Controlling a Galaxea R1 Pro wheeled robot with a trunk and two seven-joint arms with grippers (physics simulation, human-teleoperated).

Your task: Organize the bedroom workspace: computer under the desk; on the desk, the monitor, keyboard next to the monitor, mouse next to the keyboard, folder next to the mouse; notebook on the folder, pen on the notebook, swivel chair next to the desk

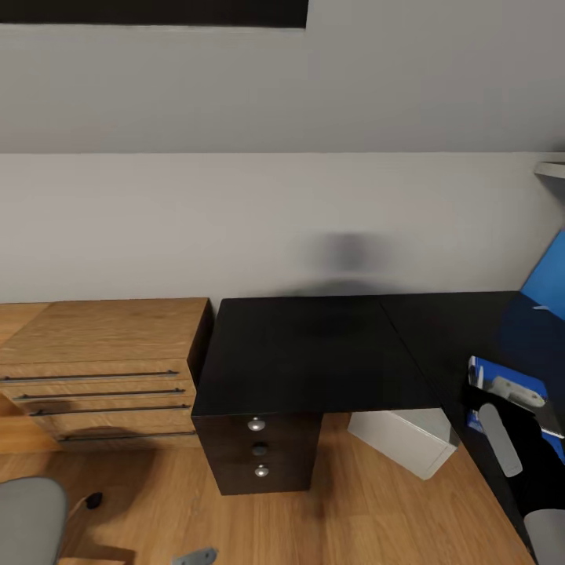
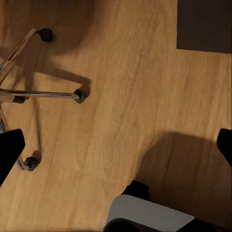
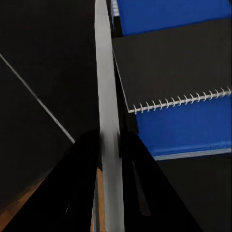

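Note:
The glossy black L-shaped desk (image 1: 314,353) stands against the wall, with the pale computer (image 1: 404,439) on the floor under it. At the desk's right end my right gripper (image 3: 110,140) is shut on the slim silver-grey keyboard (image 3: 107,72), held on edge. Just beyond it the blue folder (image 3: 188,130) lies on the desk with a black spiral-bound notebook (image 3: 169,67) on top. In the head view the keyboard (image 1: 514,392) tilts above the folder (image 1: 522,379). My left gripper (image 2: 116,150) hangs open over the floor beside the swivel chair's chrome base (image 2: 43,94); its grey seat (image 1: 27,518) is at the lower left.
A low light-wood cabinet (image 1: 102,353) with long bar handles adjoins the desk's left side. A black drawer unit (image 1: 257,447) with round knobs stands under the desk's left part. Wood floor (image 1: 353,510) lies in front. A blue back panel (image 1: 549,275) rises at the far right.

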